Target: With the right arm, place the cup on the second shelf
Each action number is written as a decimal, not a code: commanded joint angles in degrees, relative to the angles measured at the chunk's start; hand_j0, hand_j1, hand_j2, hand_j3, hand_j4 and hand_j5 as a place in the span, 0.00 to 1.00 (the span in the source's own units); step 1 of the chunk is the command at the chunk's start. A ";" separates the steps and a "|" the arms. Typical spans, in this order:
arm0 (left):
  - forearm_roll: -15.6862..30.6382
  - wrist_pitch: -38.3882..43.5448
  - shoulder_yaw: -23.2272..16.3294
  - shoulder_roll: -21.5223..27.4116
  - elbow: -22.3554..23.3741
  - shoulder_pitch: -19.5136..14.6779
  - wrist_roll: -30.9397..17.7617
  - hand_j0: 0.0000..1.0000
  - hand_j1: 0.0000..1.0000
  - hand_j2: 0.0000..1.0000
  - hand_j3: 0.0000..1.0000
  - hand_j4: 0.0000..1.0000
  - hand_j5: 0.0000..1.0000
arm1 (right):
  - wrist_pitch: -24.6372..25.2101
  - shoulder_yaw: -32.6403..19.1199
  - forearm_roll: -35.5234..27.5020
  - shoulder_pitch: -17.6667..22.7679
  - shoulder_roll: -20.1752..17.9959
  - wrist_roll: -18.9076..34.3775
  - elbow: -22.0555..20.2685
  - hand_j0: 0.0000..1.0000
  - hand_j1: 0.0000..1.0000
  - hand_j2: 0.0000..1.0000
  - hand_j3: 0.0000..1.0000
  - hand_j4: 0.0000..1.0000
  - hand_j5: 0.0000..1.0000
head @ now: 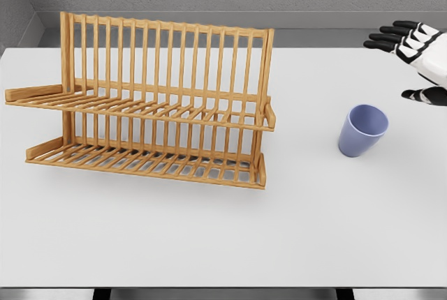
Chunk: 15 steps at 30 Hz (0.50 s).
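Stood upright on the white table (209, 237), right of the two-tier wooden slatted dish rack (150, 105) and well apart: small lavender plastic cup (362, 130). Hovered above and right of it, fingers spread, holding nothing: white-and-black right hand (413, 50).

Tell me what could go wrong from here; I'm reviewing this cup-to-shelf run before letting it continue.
1. The right hand is open and apart from the cup, which stands upright and tapered; a poor side grasp might tip it or let it slip.
2. The rack has an end post and raised lip on the cup's side, so a low carry could strike them.
3. The upper shelf is slatted, so the cup may settle unevenly.
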 commanded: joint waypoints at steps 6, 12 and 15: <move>0.02 0.04 0.00 0.00 0.01 0.00 -0.08 1.00 1.00 1.00 1.00 1.00 1.00 | 0.06 -0.44 -1.73 5.88 -9.08 -0.07 0.64 1.00 1.00 1.00 1.00 1.00 1.00; 0.02 0.04 0.00 0.00 0.01 0.09 -0.08 1.00 1.00 1.00 1.00 1.00 1.00 | 0.06 -8.00 -1.73 5.71 -5.31 23.68 0.64 1.00 1.00 1.00 1.00 1.00 1.00; 0.02 -0.04 -0.09 0.00 0.01 0.00 0.01 1.00 1.00 1.00 1.00 1.00 1.00 | 0.06 -5.03 -1.55 2.12 -3.90 23.68 2.30 1.00 1.00 1.00 1.00 1.00 1.00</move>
